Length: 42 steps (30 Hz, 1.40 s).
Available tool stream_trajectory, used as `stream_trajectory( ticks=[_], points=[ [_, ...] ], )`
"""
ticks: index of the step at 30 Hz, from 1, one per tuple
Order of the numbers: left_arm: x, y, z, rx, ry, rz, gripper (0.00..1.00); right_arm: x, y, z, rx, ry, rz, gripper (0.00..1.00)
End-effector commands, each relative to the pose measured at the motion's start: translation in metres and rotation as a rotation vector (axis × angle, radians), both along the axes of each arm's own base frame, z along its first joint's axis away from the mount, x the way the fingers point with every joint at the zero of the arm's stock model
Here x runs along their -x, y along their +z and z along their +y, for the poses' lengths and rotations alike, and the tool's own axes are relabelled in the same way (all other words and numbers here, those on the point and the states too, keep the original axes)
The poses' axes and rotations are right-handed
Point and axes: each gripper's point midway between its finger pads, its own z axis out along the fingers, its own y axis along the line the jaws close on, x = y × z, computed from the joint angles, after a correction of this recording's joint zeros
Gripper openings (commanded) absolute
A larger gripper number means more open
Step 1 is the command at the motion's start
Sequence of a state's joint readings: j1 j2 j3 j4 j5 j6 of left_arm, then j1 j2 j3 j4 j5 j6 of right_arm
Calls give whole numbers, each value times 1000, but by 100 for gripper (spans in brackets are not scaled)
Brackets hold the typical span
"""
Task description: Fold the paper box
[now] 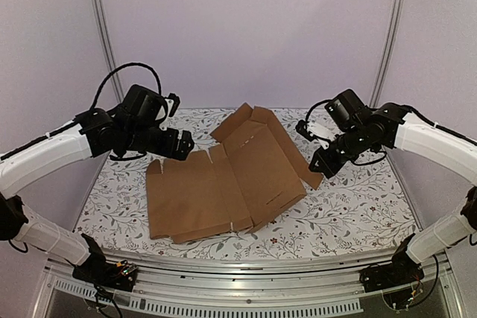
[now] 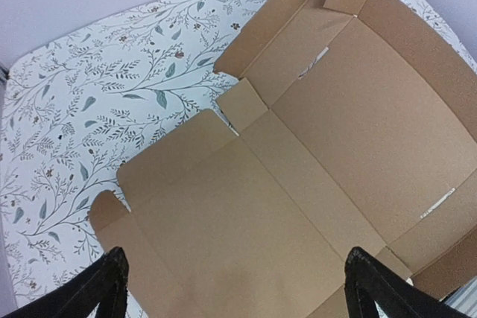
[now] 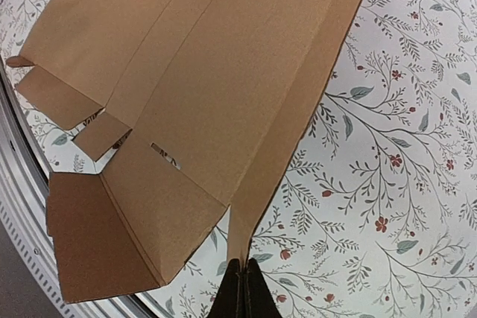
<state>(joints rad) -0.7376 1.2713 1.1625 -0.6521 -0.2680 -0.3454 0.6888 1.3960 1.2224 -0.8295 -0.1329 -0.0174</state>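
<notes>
A lab booth: aluminium frame (image 1: 100,35), plain walls (image 1: 246,27).

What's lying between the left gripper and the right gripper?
The paper box, mostly flat on the flowered cover, fills that stretch between the left gripper and right gripper, as the top external view shows.

The paper box (image 1: 223,191), a plain brown die-cut sheet of corrugated cardboard, lies opened out on the middle of the flower-printed table (image 1: 358,214). Its flat panel is toward the near left and its flapped part toward the far right, with the far and right flaps tilted up. The left gripper (image 1: 181,144), black and two-fingered, hangs spread wide above the sheet's far left edge, apart from it. The right gripper (image 1: 322,166), pressed closed, meets the near end of the right flap.
</notes>
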Motion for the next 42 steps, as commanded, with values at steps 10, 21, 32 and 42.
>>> stream_trajectory(
  ticks=[10,21,32,42],
  points=[
    [-57,-2,-61,-54,-178,-202,99,-5,50,-19,179,220,-188,0],
    [-91,-20,-52,58,-262,-281,94,6,63,-14,137,295,-212,0],
    [-116,-36,-63,168,-371,-262,85,14,74,-7,110,347,-255,0],
    [-148,-54,-75,223,-465,-227,69,15,72,2,88,367,-258,0]
  ],
)
